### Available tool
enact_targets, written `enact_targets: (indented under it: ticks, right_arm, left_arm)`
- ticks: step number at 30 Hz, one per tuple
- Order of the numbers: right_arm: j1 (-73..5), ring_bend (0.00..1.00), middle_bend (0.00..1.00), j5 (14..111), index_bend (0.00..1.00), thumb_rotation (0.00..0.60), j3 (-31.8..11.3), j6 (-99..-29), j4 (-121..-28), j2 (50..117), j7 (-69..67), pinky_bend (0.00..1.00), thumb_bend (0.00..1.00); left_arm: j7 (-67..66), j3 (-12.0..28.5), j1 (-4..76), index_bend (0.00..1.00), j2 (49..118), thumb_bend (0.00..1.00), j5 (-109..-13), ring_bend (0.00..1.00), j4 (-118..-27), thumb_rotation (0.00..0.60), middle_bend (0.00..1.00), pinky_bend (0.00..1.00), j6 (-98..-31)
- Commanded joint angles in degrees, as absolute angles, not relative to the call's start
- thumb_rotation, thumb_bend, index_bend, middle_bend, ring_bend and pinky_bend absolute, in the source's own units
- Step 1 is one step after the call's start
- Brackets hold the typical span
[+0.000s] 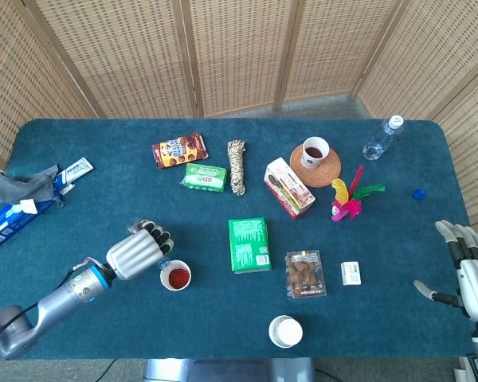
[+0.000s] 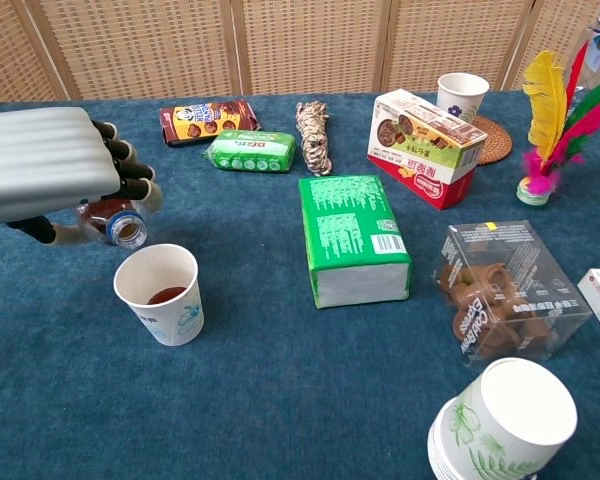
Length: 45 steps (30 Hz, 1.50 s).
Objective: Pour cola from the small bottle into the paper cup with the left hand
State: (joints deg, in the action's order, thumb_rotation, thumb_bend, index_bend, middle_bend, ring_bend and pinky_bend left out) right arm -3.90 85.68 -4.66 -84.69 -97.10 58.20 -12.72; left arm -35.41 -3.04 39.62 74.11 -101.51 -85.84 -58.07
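Near the table's front left, the left robot hand (image 2: 50, 160) grips the small bottle (image 2: 115, 222) tipped nearly level, its mouth by the rim of the paper cup (image 2: 162, 293), which holds some cola, while the far-off right robot hand (image 1: 464, 267) hangs open.

Staged robot test area, not a home or shop: woven wicker screens (image 1: 239, 56) enclose a worktop (image 1: 103, 135) with blue cloth, carrying unrelated sample items such as snack packets (image 1: 179, 150), rope (image 1: 237, 165) and a feather shuttlecock (image 1: 346, 203).
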Motion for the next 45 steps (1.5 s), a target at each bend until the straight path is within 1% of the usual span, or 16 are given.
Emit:
enact_targets:
  ticks: [1,14,34,45]
  right_arm:
    - [-3.91,0.00,0.00,85.72,0.00,0.600,-4.65,-84.69,-97.11,58.20,-12.76,0.06,0.00]
    - [-3.91,0.00,0.00,85.84,0.00,0.600,-4.60,-84.74,-97.17,58.17,-12.82,0.06,0.00]
    - [-3.89,0.00,0.00,86.06,0.00,0.600,-4.63,-84.98,-97.16,57.99,-13.47,0.06,0.00]
    - [-3.96,0.00,0.00,85.99,0.00,0.600,-4.65,-84.87,-97.03,58.01,-13.64,0.06,0.00]
  left_arm:
    - [-35.98,-3.16,39.87,0.48,74.18,0.45,-102.02,0.39,-85.57,0.600,0.39,0.47,-57.90]
    - [-39.34,-3.34,40.45,0.46,73.47,0.45,-105.68,0.38,-85.17,0.600,0.37,0.46,-59.34]
    - [-45.69,-2.92,41.10,0.47,71.50,0.45,-105.87,0.38,-87.28,0.600,0.37,0.46,-56.17]
    - [-49.78,-2.08,42.17,0.48,70.22,0.45,-105.43,0.37,-89.83,0.600,0.37,0.46,-53.13]
